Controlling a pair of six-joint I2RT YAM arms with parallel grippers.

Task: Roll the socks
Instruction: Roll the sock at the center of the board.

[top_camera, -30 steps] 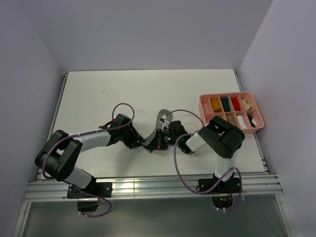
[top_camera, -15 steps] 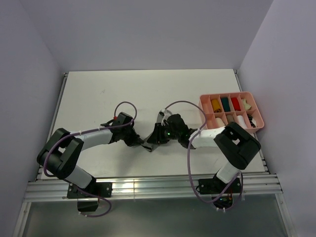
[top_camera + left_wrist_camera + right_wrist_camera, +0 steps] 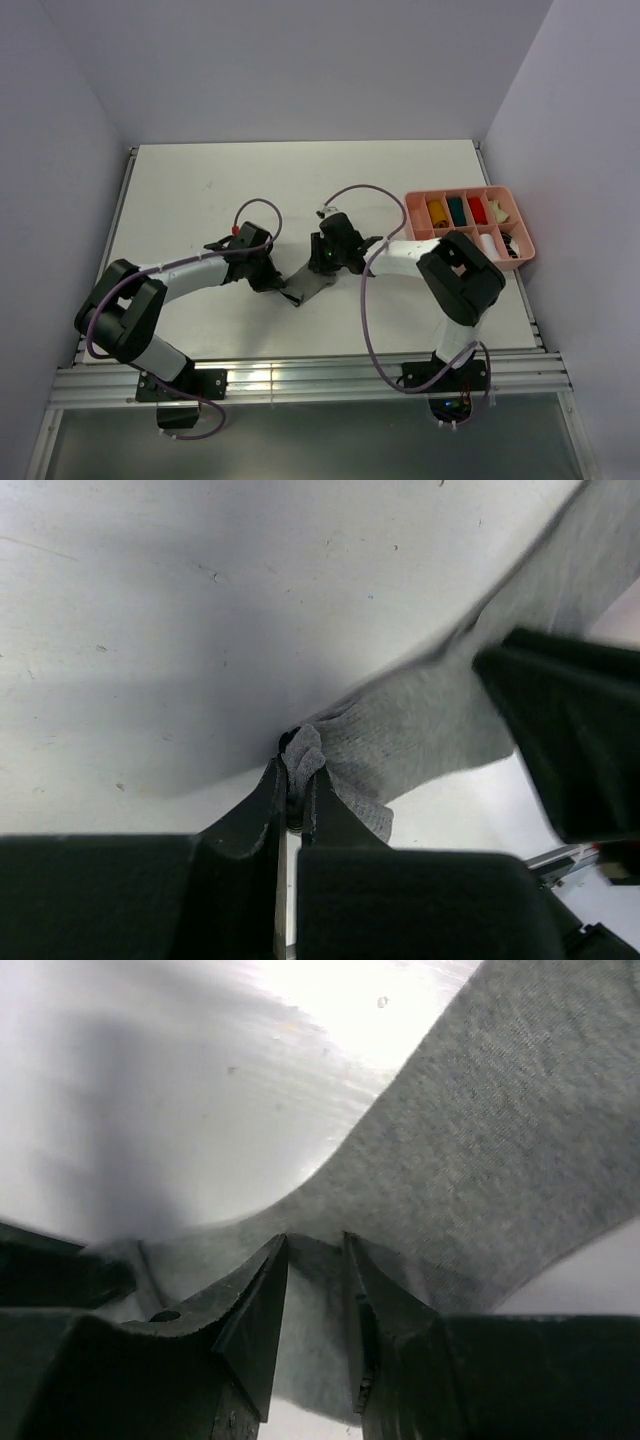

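The grey sock lies in a short span on the white table between my two grippers. My left gripper is shut on its crumpled end, which shows between the fingertips in the left wrist view; the rest of the sock stretches away to the right. My right gripper is part open over the other end. In the right wrist view the sock lies spread beneath the parted fingertips. No cuff stripes show.
A pink compartment tray stands at the right edge of the table. It holds small rolled bundles, among them mustard, dark teal, red and white ones. Purple cables loop above both wrists.
My right gripper has moved away from me, and its forearm now reaches in from the right. The upright sock end no longer shows. The left gripper barely moved.
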